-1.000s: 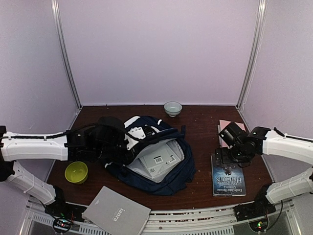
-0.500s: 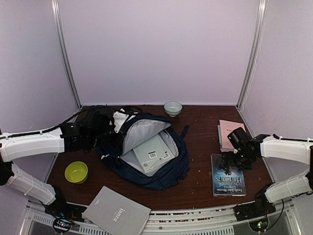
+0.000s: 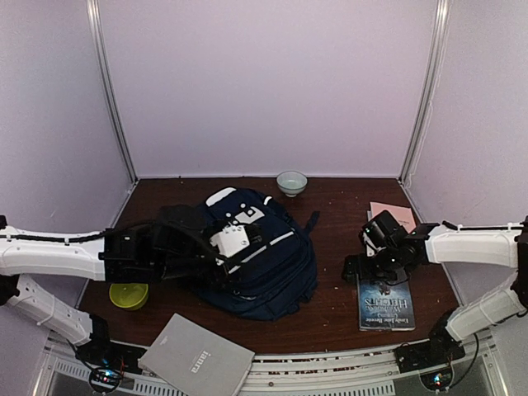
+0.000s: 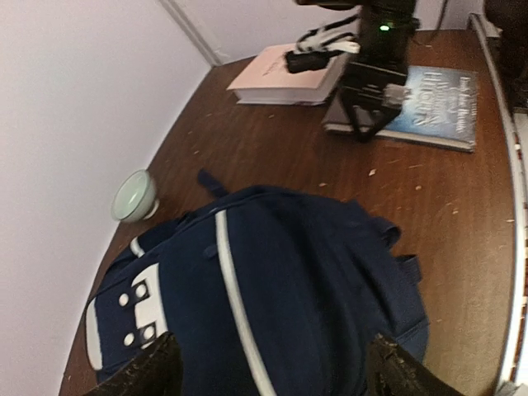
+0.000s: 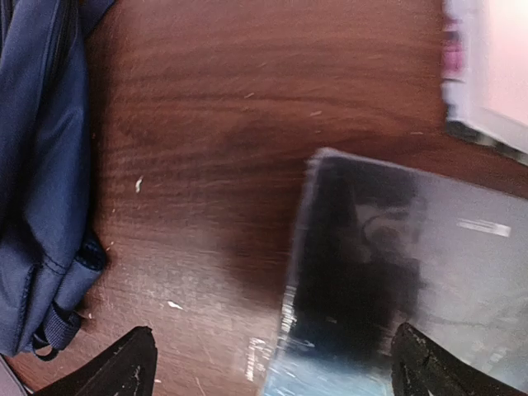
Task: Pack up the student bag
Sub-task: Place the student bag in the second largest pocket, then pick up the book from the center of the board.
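Beside the flopped-shut student bag (image 3: 276, 268), the dark book (image 3: 385, 304) is left unpacked, with left gripper (image 4: 268, 371) and right gripper (image 5: 276, 363) spread empty.

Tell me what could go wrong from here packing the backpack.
The student bag lies closed under the open left gripper, so nothing can go in. The open right gripper hovers over a corner of the dark book; a flat book may slip from an edge grip.
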Controlling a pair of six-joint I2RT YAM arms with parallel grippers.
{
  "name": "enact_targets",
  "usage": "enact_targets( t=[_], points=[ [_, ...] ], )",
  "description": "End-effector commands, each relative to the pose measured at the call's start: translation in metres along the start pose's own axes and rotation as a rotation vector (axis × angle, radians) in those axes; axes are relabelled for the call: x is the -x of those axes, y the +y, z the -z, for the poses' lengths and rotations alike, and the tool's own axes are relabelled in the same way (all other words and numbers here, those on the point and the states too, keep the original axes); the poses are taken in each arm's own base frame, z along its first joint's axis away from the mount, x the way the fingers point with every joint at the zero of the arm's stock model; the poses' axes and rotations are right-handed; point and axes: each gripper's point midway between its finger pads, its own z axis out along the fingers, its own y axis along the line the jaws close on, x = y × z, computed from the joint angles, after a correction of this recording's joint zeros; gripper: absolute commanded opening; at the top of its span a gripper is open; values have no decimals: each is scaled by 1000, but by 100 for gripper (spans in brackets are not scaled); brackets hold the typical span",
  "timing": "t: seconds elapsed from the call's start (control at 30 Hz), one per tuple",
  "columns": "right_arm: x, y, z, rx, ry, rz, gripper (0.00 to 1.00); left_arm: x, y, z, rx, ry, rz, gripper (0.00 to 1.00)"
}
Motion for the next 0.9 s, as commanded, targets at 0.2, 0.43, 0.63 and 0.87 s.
enact_targets(
  t=[0.2, 0.43, 0.63, 0.87],
  points=[
    [-1, -100, 36, -169, -161, -288, 100, 71, -57, -64, -226, -55, 30, 81],
    [-21, -130, 7, -229, -54, -436, 100, 85, -79, -118, -267, 26, 59, 77],
    [-19, -98, -7, -61, 31, -411, 100, 56, -100, -126, -330, 95, 47, 77],
    [-24, -4, -16, 285, 113, -328, 99, 10, -142, -137, -492, 211, -5, 54]
  ],
)
